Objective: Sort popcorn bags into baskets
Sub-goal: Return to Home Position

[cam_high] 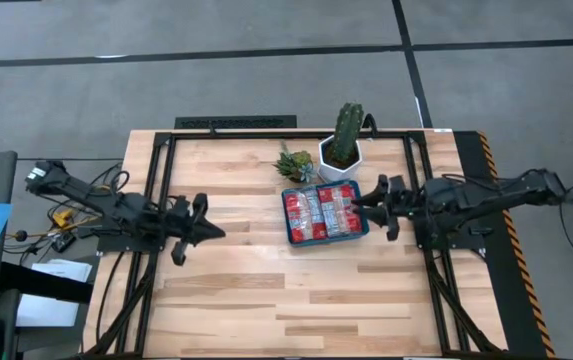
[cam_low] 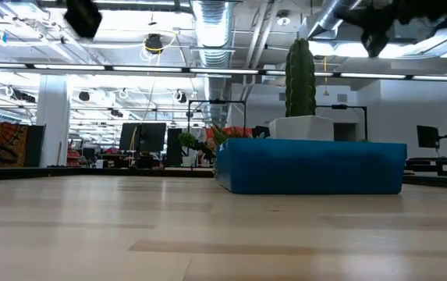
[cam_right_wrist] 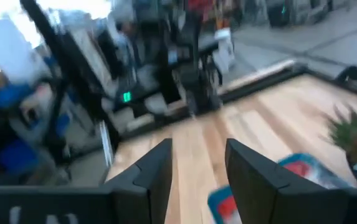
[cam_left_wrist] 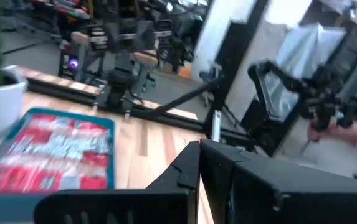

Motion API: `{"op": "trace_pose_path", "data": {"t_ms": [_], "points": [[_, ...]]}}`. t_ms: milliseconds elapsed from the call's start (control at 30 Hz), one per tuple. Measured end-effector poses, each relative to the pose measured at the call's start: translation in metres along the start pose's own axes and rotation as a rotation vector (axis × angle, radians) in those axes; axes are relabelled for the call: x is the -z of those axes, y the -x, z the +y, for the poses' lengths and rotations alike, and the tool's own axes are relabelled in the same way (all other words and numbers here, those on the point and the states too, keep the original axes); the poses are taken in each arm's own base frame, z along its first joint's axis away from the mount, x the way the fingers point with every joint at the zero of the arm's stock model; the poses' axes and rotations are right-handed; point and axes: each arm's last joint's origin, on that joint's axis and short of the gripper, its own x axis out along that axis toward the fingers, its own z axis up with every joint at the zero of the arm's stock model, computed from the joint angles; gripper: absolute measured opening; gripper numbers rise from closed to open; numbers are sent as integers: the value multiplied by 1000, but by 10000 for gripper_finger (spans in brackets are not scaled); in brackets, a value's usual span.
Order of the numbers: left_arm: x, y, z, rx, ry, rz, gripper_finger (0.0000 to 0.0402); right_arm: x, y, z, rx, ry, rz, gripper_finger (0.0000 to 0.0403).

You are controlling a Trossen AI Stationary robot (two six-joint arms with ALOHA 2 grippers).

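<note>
The teal-blue tray [cam_high: 324,238] stands right of the table's middle and shows side-on in the low view [cam_low: 309,168]. Several red popcorn packets [cam_high: 323,210] with silvery panels lie flat inside it, side by side. I see no packet on the bare wood. My right gripper [cam_high: 361,205] hovers open over the tray's right edge, high above it in the low view [cam_low: 371,31]; its wrist view [cam_right_wrist: 200,155] looks past the tray's corner [cam_right_wrist: 218,200]. My left gripper [cam_high: 218,232] is shut and hangs above the wood left of the tray, touching nothing; its wrist view shows the packets [cam_left_wrist: 53,155].
A white hexagonal pot with a tall cactus [cam_high: 342,150] stands just behind the tray, with a small spiky succulent [cam_high: 294,165] to its left. Black frame rails [cam_high: 156,200] run along the table's left, right and far sides. A person's hand [cam_left_wrist: 346,134] shows beyond the table.
</note>
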Motion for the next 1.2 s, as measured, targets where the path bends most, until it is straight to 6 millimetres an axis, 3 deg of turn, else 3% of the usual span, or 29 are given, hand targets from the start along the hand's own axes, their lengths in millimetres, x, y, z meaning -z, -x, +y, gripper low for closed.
{"op": "trace_pose_path", "data": {"t_ms": [267, 533, 667, 867, 1200], "points": [[34, 36, 27, -20, 69, -96, 0, 32, 23, -20, 9, -73, -91, 172], [69, 52, 46, -36, 153, -83, 0, 44, 43, -33, 70, -133, -207, 176], [71, 54, 49, -59, 141, -65, 0, 53, 52, -39, 88, -138, -229, 178], [70, 55, 51, -81, 96, -71, 0, 85, 52, -54, 126, -112, -198, 176], [76, 55, 58, -196, 64, -38, 0, 90, 50, -55, 156, 18, -140, 185]]}}
